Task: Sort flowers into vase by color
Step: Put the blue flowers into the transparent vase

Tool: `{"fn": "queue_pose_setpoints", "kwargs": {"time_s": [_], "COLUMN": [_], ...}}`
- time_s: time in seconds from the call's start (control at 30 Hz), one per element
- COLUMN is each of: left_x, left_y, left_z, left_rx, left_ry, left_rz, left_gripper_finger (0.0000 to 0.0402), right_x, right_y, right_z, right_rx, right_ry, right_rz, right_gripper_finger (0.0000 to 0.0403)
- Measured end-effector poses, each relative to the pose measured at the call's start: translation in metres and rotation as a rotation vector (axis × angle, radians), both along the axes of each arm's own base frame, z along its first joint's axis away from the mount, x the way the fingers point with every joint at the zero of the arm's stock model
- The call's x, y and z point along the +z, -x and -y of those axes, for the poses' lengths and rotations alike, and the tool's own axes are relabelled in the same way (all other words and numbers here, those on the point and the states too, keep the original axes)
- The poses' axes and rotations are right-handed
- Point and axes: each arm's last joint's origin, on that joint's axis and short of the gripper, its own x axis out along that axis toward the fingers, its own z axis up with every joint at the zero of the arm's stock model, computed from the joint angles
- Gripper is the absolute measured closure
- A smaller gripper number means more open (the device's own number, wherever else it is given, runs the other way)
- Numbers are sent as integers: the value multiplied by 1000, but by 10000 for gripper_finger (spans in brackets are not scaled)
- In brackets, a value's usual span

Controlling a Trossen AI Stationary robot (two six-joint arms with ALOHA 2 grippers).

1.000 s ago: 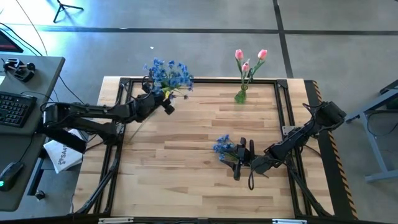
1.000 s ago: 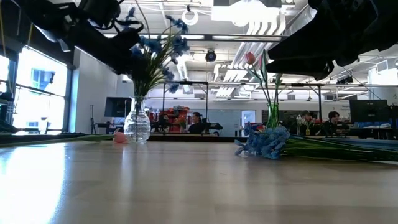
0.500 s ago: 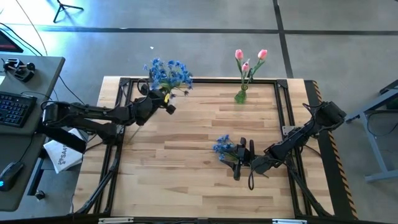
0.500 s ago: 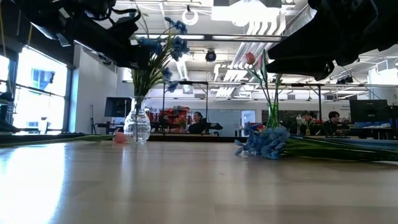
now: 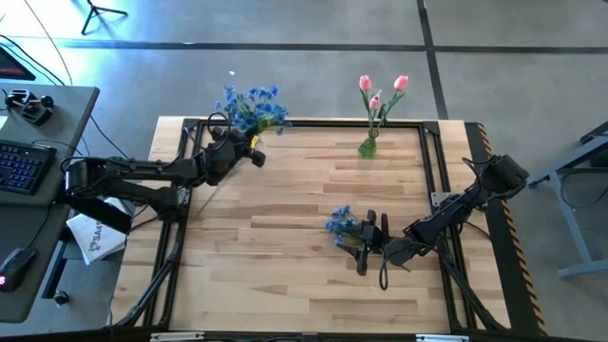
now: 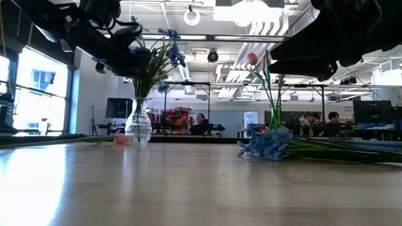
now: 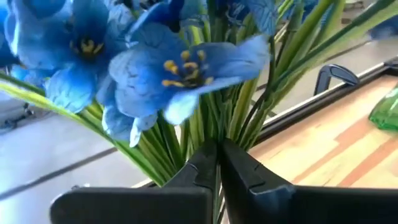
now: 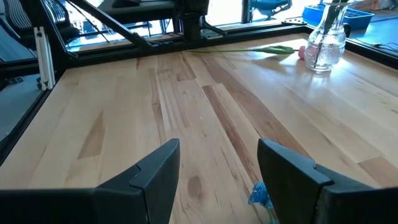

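Blue flowers [image 5: 251,103] stand in a clear glass vase [image 6: 138,128] at the table's far left. My left gripper [image 5: 251,154] is shut among their green stems, just below the blossoms [image 7: 180,71]. Pink tulips [image 5: 381,87] stand in a green vase [image 5: 368,146] at the far middle. Another blue flower [image 5: 342,224] lies on the table near the right. My right gripper [image 5: 364,243] hovers open over its stem end, and a blossom [image 8: 259,194] shows between the fingers. A pink flower [image 8: 273,49] lies on the table beside the glass vase [image 8: 323,40]. My left gripper's fingertips [image 7: 208,155] are closed on the thin green stems [image 7: 216,127] of the blue flowers, just below the blossoms. How many stems lie between them I cannot tell. The fingers come roughly level from the table's left. The stems stay in the vase, leaning.
A black metal frame [image 5: 313,123] runs around the tabletop. A desk with a keyboard [image 5: 21,161] stands beyond the left edge. Bare wood [image 5: 275,266] lies across the table's middle and near side. People sit in the room beyond the far edge.
My left gripper has shut on the stems and drawn slightly toward the far left. The blue bunch has leaned with it toward the far edge, its stems staying in the vase. My right gripper has kept still.
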Motion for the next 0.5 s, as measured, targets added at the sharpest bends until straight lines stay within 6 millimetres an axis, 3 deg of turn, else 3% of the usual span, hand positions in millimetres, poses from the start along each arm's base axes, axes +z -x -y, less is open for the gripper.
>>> {"fn": "queue_pose_setpoints", "kwargs": {"time_s": [0.3, 0.5], "left_x": [-2, 4], "left_y": [1, 3], "left_z": [0, 2], "left_rx": [6, -46], "left_ry": [33, 56], "left_rz": [19, 3], "left_gripper_finger": [393, 349], "right_x": [0, 0], "right_y": [0, 0], "right_z": [0, 0], "right_rx": [0, 0], "right_ry": [0, 1], "right_rz": [0, 0], "right_gripper_finger": [192, 192]}}
